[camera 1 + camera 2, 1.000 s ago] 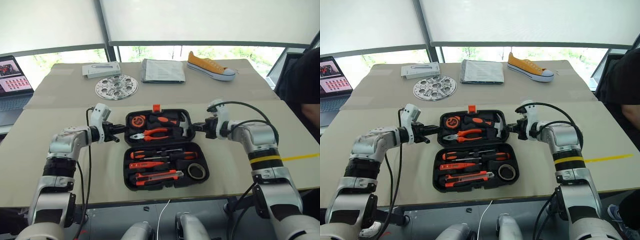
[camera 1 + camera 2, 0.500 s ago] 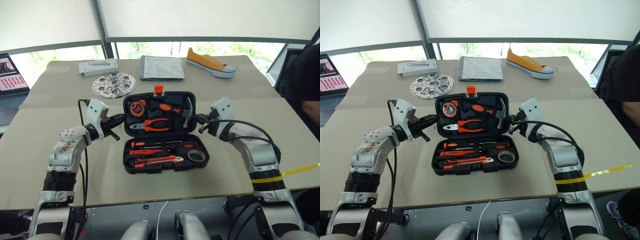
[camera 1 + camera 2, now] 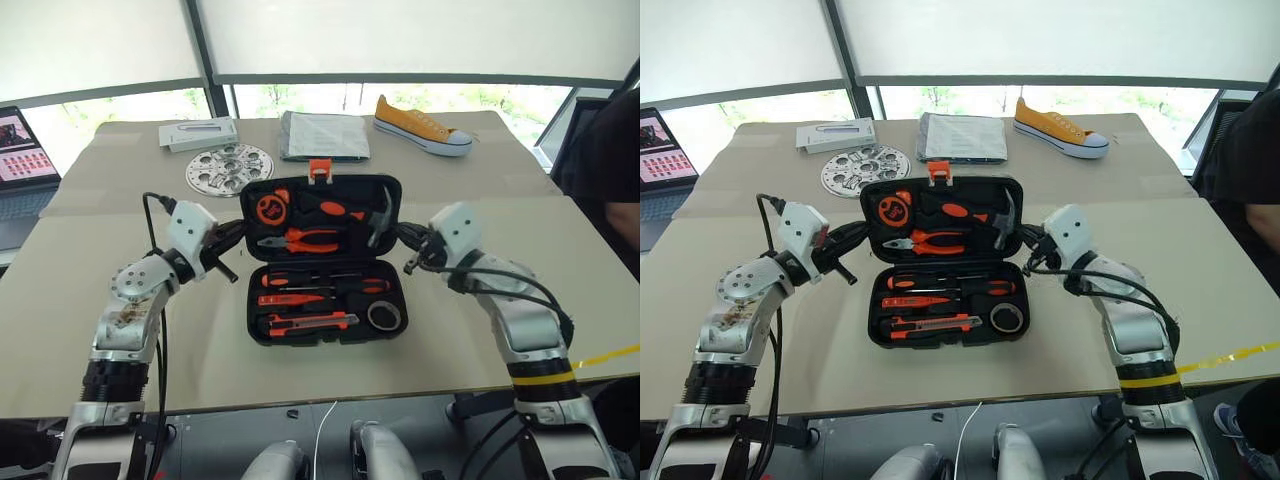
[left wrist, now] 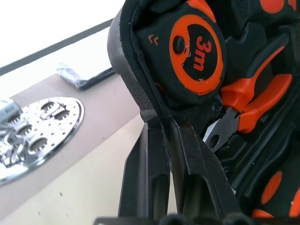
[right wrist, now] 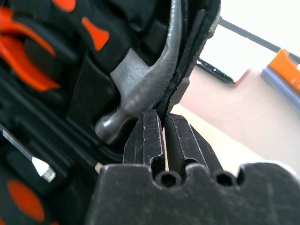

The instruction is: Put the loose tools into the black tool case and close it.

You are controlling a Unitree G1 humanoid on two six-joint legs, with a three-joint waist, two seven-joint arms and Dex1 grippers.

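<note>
- Black tool case (image 3: pixel 322 258) sits open mid-table on the tan tabletop (image 3: pixel 70 290); its lid half is tilted up at the far side, with the orange latch (image 3: pixel 319 170) on the top edge.
- Far left you've got a laptop (image 3: pixel 22 160) at the table edge; behind the case there's a perforated metal disc (image 3: pixel 228 169), a grey box (image 3: pixel 198 133), a stack of papers (image 3: pixel 324 135) and a yellow sneaker (image 3: pixel 422 127).
- Left gripper (image 4: pixel 164 140): fingers (image 4: pixel 145 173) are pressed together, pinching the left rim of the raised lid just below the tape measure (image 4: pixel 197 47). The pliers (image 4: pixel 253 101) sit right beside it in the lid.
- Base half, as you look in: screwdrivers (image 3: pixel 320 283) up top, the slim orange one (image 3: pixel 290 299) under them and the utility knife (image 3: pixel 308 323) nearest you, all seated in recesses. A tape roll (image 3: pixel 383 316) sits at the right.
- Lid's right side holds the hammer (image 5: pixel 140 89), lying sideways with its head to the right.
- Right gripper (image 5: pixel 163 133): fingers (image 5: pixel 146 140) are squeezed together on the lid's right rim, next to the hammer head.
- Person's dark sleeve (image 3: pixel 605 150) is at the far right, well clear of the case.
</note>
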